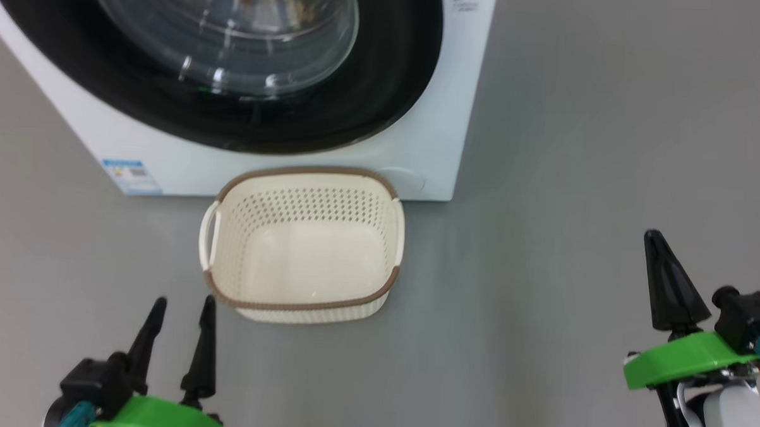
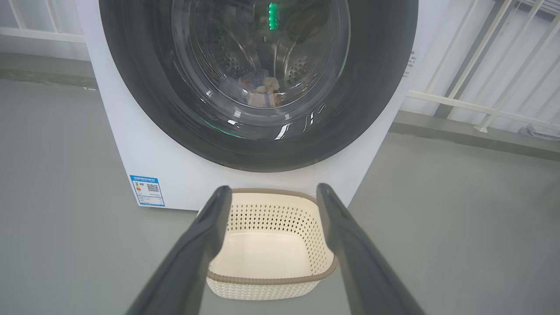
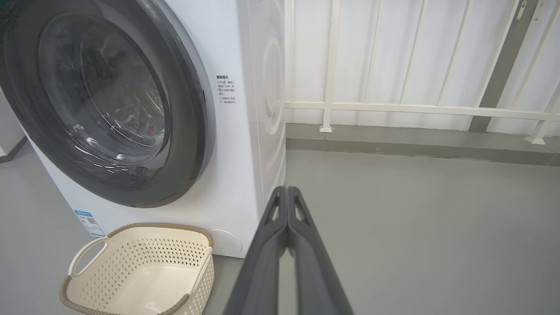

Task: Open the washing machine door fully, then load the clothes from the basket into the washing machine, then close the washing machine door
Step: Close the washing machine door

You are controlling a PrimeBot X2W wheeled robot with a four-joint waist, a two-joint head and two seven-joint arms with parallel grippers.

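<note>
The washing machine (image 1: 420, 145) stands ahead with its washing machine door (image 1: 384, 93) shut flat against the front. Through the glass bowl, the clothes (image 2: 260, 89) lie at the bottom of the drum, blue and cream patches showing. The basket (image 1: 304, 201) sits on the floor against the machine's base with nothing in it. My left gripper (image 1: 185, 301) hangs open just in front of the basket's near-left corner, nothing between its fingers. My right gripper (image 1: 654, 239) is shut and empty, well to the right of the basket. In the right wrist view the door (image 3: 192, 109) and basket (image 3: 144, 253) lie left of the right gripper (image 3: 286, 189).
Grey floor surrounds the machine. A white railing (image 3: 393, 107) and pale wall run behind and to the right. A small blue energy label (image 2: 147, 190) marks the machine's lower left front. A round white cover (image 3: 225, 243) sits low on the front right.
</note>
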